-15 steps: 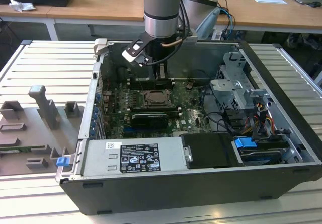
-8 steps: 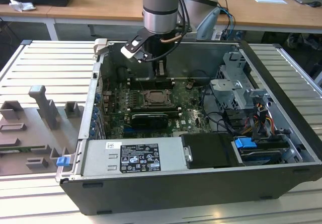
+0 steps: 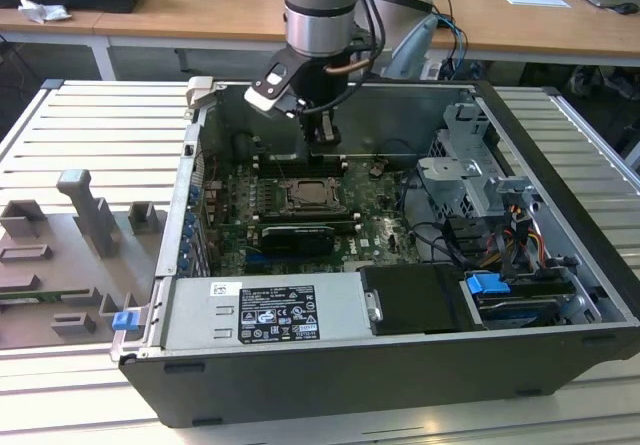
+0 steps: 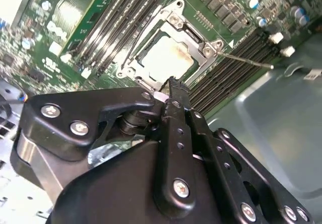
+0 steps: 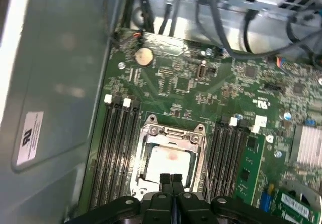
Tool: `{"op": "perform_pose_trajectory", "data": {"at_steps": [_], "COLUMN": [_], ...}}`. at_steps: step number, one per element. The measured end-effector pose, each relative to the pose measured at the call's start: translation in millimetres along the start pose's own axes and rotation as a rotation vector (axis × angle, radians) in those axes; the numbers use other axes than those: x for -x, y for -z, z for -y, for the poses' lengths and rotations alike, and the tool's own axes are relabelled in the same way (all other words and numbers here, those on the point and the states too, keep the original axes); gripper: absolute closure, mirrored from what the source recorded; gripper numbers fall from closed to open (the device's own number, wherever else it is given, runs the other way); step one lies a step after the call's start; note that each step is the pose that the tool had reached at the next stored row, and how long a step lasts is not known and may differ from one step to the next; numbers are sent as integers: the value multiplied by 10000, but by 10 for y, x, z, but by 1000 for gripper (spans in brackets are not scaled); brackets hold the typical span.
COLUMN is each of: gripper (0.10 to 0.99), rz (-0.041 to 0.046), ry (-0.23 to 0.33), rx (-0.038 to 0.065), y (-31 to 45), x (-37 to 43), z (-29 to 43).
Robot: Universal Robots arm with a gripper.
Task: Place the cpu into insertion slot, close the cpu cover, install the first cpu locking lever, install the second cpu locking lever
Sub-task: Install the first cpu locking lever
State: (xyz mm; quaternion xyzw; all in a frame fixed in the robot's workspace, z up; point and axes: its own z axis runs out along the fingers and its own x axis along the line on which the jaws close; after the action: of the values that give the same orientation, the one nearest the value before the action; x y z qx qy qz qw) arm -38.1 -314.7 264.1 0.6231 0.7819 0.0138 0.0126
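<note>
The cpu [image 4: 166, 58] [image 5: 168, 162] lies flat in the insertion slot [image 3: 304, 197] on the green board, its pale top marked by a faint stain. The silvery cpu cover [image 4: 177, 18] [image 5: 172, 133] is down around it, framing the chip. A thin metal locking lever [image 4: 246, 60] [image 5: 205, 166] runs along one side of the socket and sticks out past it, standing free. My gripper [image 3: 321, 137] [image 4: 171, 83] [image 5: 171, 179] hangs just above the socket's edge, fingers pressed together with nothing between them.
Black memory slots [image 5: 118, 148] flank the socket on both sides. The case's grey wall [image 5: 55, 83] rises close by. A labelled power-supply box [image 3: 265, 310], a drive cage [image 3: 470, 155] and cables [image 3: 440, 230] sit inside the case. A grey fixture [image 3: 80, 235] lies at the exterior view's left.
</note>
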Motion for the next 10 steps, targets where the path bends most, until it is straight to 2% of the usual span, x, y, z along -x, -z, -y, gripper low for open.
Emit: {"op": "perform_pose_trajectory", "data": {"at_steps": [2,4,10], "gripper": [980,980,980], "rz": [-16,-42,-88], "ry": [374,1031,2277], "rx": [1,4,6], "y": [-3,-6,-5], "x": [0,-1,0], "z": [0,0,0]}}
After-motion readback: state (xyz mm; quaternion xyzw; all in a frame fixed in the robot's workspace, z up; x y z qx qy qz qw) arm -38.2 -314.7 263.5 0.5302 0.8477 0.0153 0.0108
